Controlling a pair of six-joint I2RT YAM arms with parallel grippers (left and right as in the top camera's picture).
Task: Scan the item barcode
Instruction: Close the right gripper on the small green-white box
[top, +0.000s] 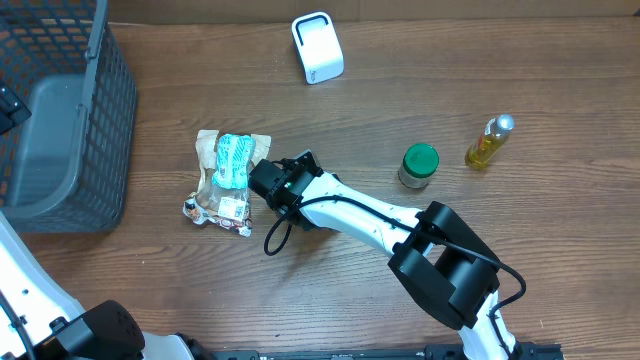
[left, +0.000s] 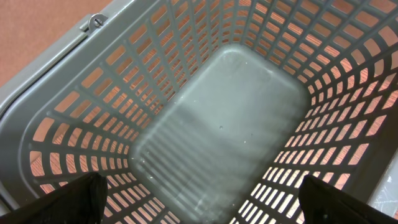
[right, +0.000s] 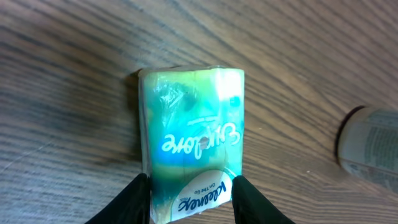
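The item is a teal Kleenex tissue pack; in the overhead view this pack is under the right gripper, on the bare table. My right gripper has a finger at each long side of the pack's near end, not yet shut on it. From above, the right gripper reaches in from the right. A white box-shaped scanner stands at the back of the table. No barcode shows on the pack's visible face. My left gripper hangs wide open over the grey basket, with nothing between its fingers.
The grey mesh basket fills the far left of the table. A green-lidded jar and a yellow oil bottle stand at the right. A blurred pale object lies at the right edge of the right wrist view.
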